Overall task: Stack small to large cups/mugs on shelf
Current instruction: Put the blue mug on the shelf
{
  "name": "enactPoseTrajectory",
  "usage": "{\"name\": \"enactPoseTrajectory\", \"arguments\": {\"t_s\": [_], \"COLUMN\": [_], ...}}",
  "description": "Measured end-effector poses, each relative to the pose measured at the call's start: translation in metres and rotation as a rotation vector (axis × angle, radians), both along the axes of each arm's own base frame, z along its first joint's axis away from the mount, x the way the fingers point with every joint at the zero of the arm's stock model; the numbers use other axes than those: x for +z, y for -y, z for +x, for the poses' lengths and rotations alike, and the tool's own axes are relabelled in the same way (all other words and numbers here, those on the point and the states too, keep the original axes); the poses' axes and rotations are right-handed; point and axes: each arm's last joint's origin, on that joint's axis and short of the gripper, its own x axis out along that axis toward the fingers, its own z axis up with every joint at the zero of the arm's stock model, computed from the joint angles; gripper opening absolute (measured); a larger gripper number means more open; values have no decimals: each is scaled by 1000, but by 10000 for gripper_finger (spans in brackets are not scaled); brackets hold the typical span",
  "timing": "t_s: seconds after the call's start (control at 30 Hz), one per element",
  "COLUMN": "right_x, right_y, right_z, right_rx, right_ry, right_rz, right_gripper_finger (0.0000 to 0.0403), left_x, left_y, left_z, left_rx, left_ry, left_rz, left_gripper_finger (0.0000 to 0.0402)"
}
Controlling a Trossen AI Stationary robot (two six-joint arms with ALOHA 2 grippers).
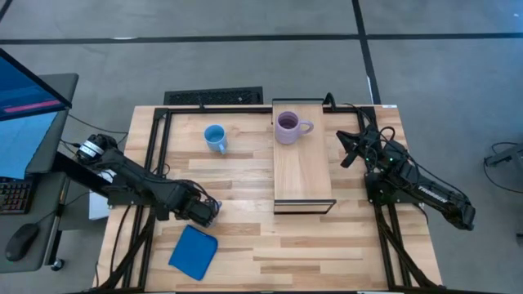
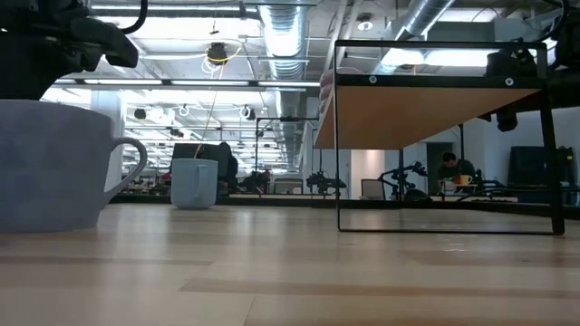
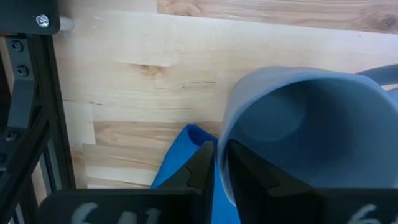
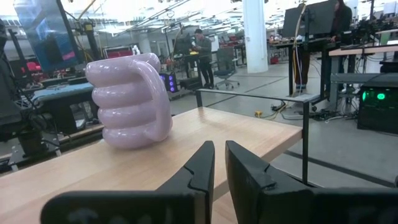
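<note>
Landmark used throughout: the shelf (image 1: 303, 163), the pale board raised on a dark frame over the tabletop (image 1: 245, 175).

Left tool (image 1: 207, 211) sat low on the tabletop, off the shelf's left side near its front end. Its fingers (image 3: 205, 163) were pinched nearly together over the rim of the grey-blue mug (image 3: 311, 134): one finger outside the wall, one inside. I judged that rim pinch was chosen because the mug's body is too broad for the tool to span. The low view showed the mug (image 2: 56, 165) base at tabletop level, so I took it as gripped but not yet raised.

The blue pad (image 1: 194, 251) lay just in front of my left tool, farther from the shelf; not a task piece.

The purple mug (image 1: 288, 127) stood upright on the shelf's far end, handle toward the shelf's right edge. It was placed first, so I read it as the base of the stack; relative sizes I could not judge.

The light blue mug (image 1: 215, 138) stood on the tabletop off the shelf's left side, level with its far end, untouched.

Right tool (image 1: 351, 148) hung just off the shelf's right edge, facing the purple mug (image 4: 129, 99); fingers (image 4: 200, 163) almost closed, holding nothing. Waiting, I judged.

Writing: pale marks on the left tool's body, not legible. No brand on any mug.
</note>
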Motion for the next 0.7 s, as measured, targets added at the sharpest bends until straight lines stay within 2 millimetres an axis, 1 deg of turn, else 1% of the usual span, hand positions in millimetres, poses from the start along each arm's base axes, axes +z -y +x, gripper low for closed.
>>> {"name": "enactPoseTrajectory", "arguments": {"t_s": [0.23,0.33,0.5,0.7], "right_x": [0,0,0,0], "right_y": [0,0,0,0], "right_z": [0,0,0,0], "right_rx": [0,0,0,0], "right_ry": [0,0,0,0], "right_rz": [0,0,0,0], "right_gripper_finger": [64,64,64,64], "left_x": [0,0,0,0], "left_y": [0,0,-1,-2], "left_z": [0,0,1,1], "left_rx": [0,-7,-69,-59], "left_ry": [0,1,24,26], "left_rz": [-1,1,38,43], "left_gripper_finger": [53,55,55,55]}}
